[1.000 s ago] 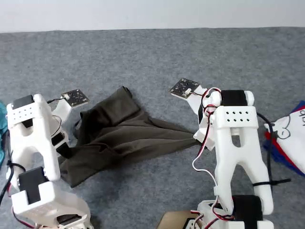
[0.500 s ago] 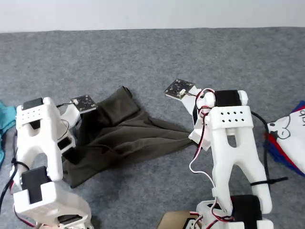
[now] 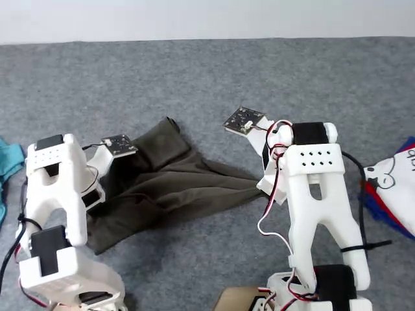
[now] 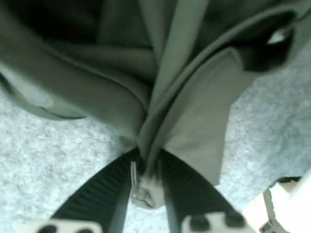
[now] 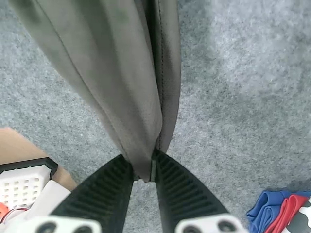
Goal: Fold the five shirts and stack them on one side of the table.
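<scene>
Surface: a table covered in flat grey felt-like carpet (image 3: 194, 78), meeting a pale wall at the far side.
Middle: a dark olive-green cotton shirt (image 3: 168, 184), crumpled and creased, lying across the carpet and narrowing to a point toward the right.
Left edge: a bunched teal fabric garment (image 3: 8, 162), partly cut off.
Right edge: a heap of white, red and blue fabric garments (image 3: 392, 178), well apart from the olive shirt.
Near edge: the corner of a flat tan board (image 3: 237, 301).
</scene>
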`<action>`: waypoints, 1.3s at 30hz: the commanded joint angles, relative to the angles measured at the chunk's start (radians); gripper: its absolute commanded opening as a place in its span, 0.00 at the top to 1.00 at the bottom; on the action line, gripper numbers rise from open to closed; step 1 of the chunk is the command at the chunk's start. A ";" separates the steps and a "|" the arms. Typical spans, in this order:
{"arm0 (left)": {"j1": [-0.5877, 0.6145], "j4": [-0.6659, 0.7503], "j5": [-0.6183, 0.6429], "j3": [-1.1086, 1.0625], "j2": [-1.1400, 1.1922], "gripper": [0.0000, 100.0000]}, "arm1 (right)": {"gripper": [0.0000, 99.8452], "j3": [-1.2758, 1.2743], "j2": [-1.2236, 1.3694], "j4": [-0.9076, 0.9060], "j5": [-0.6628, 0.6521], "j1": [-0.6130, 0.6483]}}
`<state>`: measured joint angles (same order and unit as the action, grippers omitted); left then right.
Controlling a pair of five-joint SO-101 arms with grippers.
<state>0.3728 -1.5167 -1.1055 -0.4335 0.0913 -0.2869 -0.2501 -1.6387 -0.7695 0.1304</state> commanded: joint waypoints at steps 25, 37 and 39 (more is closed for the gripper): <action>-0.035 -0.221 0.035 0.222 -0.170 0.99 | 0.99 0.011 -0.045 0.008 0.008 0.001; -0.048 -0.157 0.037 0.104 -0.049 0.93 | 0.99 0.011 -0.045 0.008 0.006 0.001; -0.049 -0.157 0.037 0.104 -0.068 0.95 | 0.99 0.011 -0.045 0.008 0.006 0.001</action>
<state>0.3299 -1.6840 -1.0825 -0.3307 0.0545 -0.2869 -0.2501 -1.6387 -0.7695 0.1304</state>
